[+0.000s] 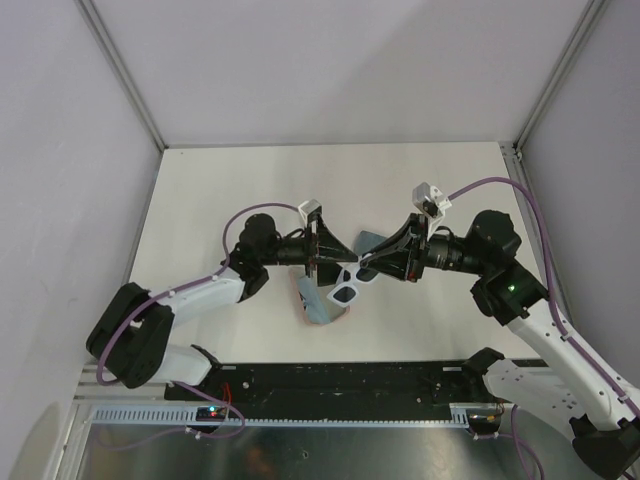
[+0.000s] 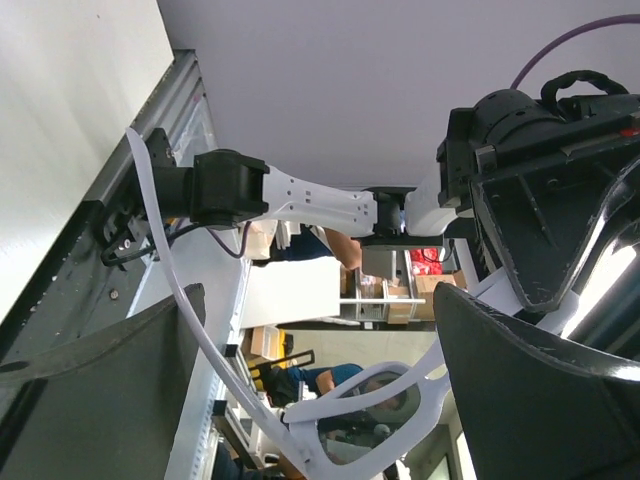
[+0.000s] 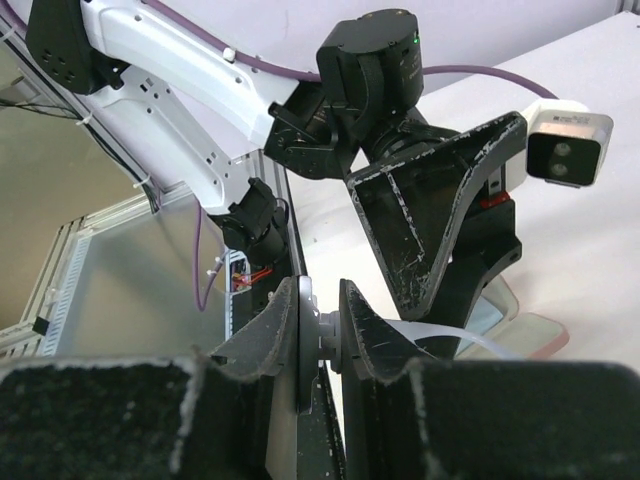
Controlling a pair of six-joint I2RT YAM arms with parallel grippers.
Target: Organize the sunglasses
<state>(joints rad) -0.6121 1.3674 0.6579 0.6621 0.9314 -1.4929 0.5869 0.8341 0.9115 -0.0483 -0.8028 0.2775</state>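
Note:
The white-framed sunglasses with dark lenses hang between the two grippers, above an open pink case. My right gripper is shut on one end of the frame; in the right wrist view the jaws pinch the frame edge and a pale arm curves away to the right. My left gripper is open, facing the right one. In the left wrist view its fingers stand wide apart with the sunglasses between them, not touching. The dark-framed pair is out of view.
A light blue cloth lies in the pink case. A grey-blue case lies just behind the grippers. The pink case also shows in the right wrist view. The metal rail runs along the near table edge.

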